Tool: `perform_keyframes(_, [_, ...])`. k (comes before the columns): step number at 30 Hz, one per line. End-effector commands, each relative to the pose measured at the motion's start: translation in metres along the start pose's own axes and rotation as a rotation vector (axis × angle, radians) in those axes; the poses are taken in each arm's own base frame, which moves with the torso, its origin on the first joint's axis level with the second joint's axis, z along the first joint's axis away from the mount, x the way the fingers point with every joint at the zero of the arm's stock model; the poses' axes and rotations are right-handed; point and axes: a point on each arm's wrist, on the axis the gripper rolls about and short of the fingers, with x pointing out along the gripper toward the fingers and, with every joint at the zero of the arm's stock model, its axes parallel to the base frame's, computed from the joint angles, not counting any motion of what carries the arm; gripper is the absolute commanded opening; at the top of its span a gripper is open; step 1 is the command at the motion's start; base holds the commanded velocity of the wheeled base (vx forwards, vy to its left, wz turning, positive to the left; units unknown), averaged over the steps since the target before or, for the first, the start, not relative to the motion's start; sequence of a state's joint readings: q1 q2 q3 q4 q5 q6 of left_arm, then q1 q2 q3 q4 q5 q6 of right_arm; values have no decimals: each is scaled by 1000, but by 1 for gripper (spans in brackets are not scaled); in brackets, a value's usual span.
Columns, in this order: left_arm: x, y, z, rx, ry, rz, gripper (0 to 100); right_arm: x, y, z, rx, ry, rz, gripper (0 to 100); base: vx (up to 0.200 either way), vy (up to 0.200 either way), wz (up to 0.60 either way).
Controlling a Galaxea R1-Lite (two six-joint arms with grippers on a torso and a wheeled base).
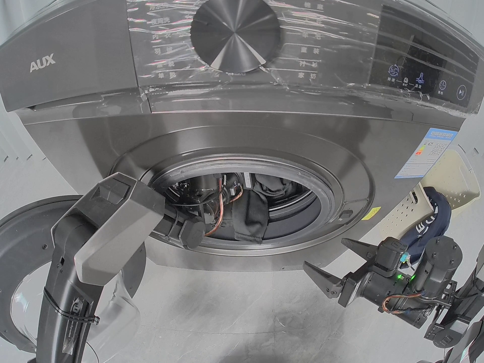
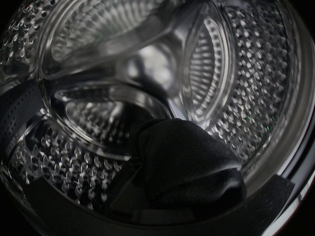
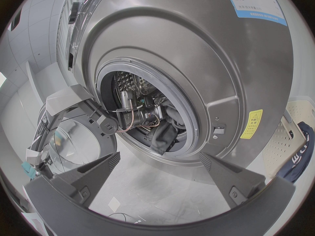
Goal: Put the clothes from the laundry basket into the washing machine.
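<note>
The grey washing machine [image 1: 242, 127] stands with its round door open. My left arm's wrist [image 1: 201, 190] reaches through the opening into the drum [image 2: 249, 66]. Inside, my left gripper [image 2: 147, 148] has its textured fingers [image 2: 16, 105] nearly closed, and a black garment [image 2: 187, 161] is bunched between them. That black garment [image 1: 252, 218] hangs over the door seal [image 3: 160, 138]. My right gripper [image 1: 324, 253] is open and empty, low in front of the machine [image 3: 158, 154]. The cream laundry basket [image 1: 454, 177] to the right holds a navy garment [image 1: 433, 223].
The open door [image 1: 20, 258] swings out at the left beside my left arm and shows as a glass bowl [image 3: 75, 141]. The basket [image 3: 279, 138] with the navy garment [image 3: 298, 154] stands against the machine's right side. Pale floor [image 1: 227, 308] lies before the machine.
</note>
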State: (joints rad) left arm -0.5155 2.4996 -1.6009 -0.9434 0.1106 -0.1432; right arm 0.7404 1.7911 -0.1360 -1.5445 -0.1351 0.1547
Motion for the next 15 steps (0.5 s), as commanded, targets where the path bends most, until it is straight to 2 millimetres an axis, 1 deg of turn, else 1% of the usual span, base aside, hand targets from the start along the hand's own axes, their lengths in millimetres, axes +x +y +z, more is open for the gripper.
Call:
perform_keyframes(1, [19, 7, 15, -41, -116, 53, 0, 1, 0, -2, 1, 7, -1, 100, 0, 0, 0])
perform_keyframes(3, [20, 6, 18, -46, -127, 55, 0, 1, 0, -2, 2, 7, -1, 100, 0, 0, 0])
perform_keyframes(4, [19, 6, 18, -46, -123, 55, 100, 1, 0, -2, 2, 7, -1, 100, 0, 0, 0])
perform_keyframes(6, [17, 6, 14, -45, -105, 58, 100, 1, 0, -2, 2, 6, -2, 100, 0, 0, 0])
perform_keyframes(9, [11, 4, 14, -48, -78, 54, 100, 1, 0, -2, 2, 7, -2, 100, 0, 0, 0])
perform_keyframes(12, [-3, -1, 13, -48, -17, 41, 100, 1, 0, -2, 2, 7, -1, 100, 0, 0, 0])
perform_keyframes(14, [-9, -4, 10, -43, 18, 29, 100, 1, 0, -2, 2, 7, -1, 100, 0, 0, 0])
perform_keyframes(15, [-14, -6, 5, -39, 54, 21, 100, 1, 0, -2, 2, 7, -1, 100, 0, 0, 0])
